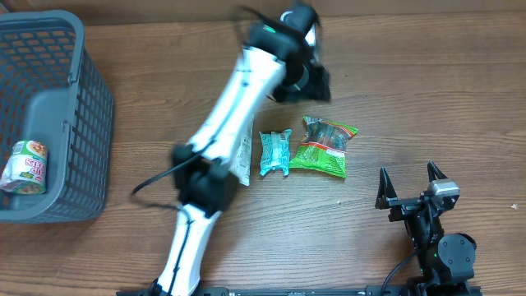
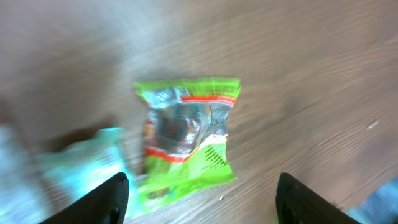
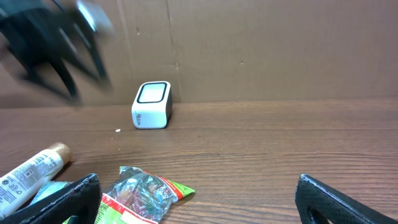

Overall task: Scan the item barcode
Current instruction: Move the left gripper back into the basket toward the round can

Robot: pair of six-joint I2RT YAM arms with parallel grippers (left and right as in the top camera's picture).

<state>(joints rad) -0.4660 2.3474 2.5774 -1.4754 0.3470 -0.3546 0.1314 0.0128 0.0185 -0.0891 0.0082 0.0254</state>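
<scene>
1. The left gripper (image 2: 202,186) hangs over the table (image 1: 427,90) with its fingers (image 2: 115,196) spread and nothing between them.
2. The green packet (image 1: 327,146) lies flat on the table, apart from that gripper. In the left wrist view it shows below and between the two fingers, and as far as the blur allows it touches neither.
3. From overhead the left gripper is a blur just on the far side of the green packet, toward the table's back edge.
4. A teal packet (image 1: 275,152) lies just beside the green packet on its left. A tube (image 1: 243,156) lies left of that, partly under the left arm (image 1: 226,123).
5. The scanner (image 3: 152,104), a white box with a dark top, stands at the back of the table against a cardboard wall (image 3: 280,43), well apart from the green packet.
6. The right gripper (image 1: 407,170) sits near the front right of the table, jaws wide apart and empty, to the right of the packets.
7. A basket (image 1: 82,123) at the left edge holds a can (image 1: 25,164).
</scene>
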